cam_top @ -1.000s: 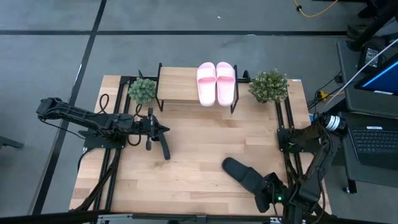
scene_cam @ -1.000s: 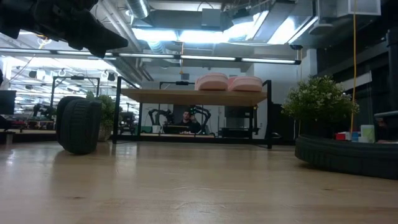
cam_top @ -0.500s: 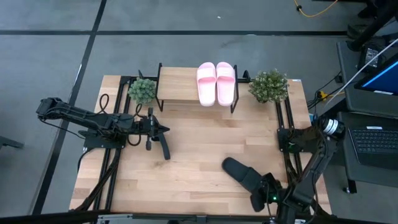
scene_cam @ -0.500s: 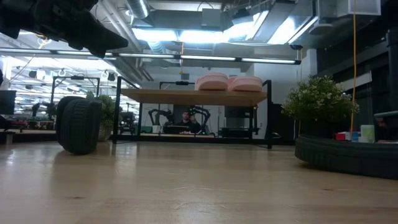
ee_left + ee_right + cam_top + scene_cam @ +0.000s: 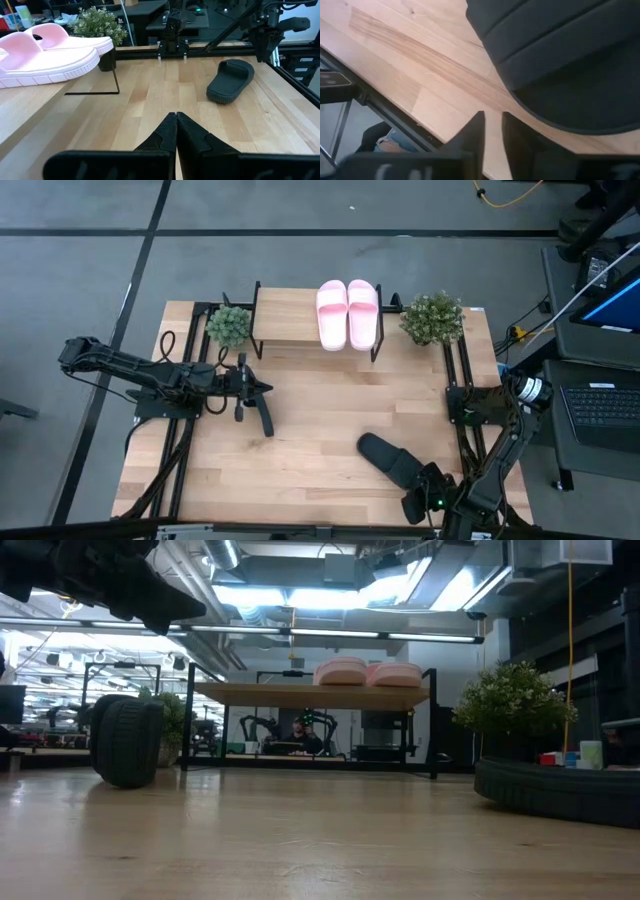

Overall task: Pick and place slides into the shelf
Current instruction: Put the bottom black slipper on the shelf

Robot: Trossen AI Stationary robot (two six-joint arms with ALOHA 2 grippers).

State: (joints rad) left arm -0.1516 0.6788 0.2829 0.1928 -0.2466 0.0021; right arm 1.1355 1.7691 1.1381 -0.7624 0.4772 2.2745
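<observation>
Two pale pink slides lie soles down, side by side, on the right part of the shelf. One black slide lies flat on the table near the right front. A second black slide stands on its edge just below my left gripper, which is shut and hovers above it without touching. My right gripper sits low at the near end of the flat black slide, with its fingers a narrow gap apart. My right gripper comes in low from the table's near right side at the near end of the flat black slide. One finger stands right against the slide's rim; whether it touches, I cannot tell. The slide lies on the table.
Two small potted plants flank the shelf. The shelf's left half is bare plank. Open tabletop lies between the shelf and the black slides. The table's near edge is close by my right gripper. A person shows far behind.
My right arm has shifted a little toward the table's left and near edge, staying low by the flat black slide's near end. The slides and the left arm have kept still.
</observation>
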